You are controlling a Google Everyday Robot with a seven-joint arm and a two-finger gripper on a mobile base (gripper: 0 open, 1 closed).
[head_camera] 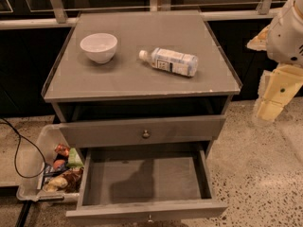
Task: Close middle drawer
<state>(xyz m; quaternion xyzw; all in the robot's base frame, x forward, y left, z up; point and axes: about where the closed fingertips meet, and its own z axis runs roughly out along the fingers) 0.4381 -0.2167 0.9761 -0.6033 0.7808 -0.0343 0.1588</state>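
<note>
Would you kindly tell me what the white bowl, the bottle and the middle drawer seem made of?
White bowl: probably glazed ceramic, smooth with a soft sheen. Bottle: clear plastic, see-through with a white cap and printed label. Middle drawer: apparently wood painted matt grey, with a small metal knob. The gripper, right of the cabinet, looks like pale plastic.

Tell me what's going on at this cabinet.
The robot's gripper hangs in the air to the right of the grey cabinet, level with its upper part and touching nothing. The middle drawer stands pulled far out and looks empty; it has not yet been pushed in. The top drawer, with the bigger knob, appears only slightly out. On the cabinet top sit a white bowl and a bottle lying on its side.
</note>
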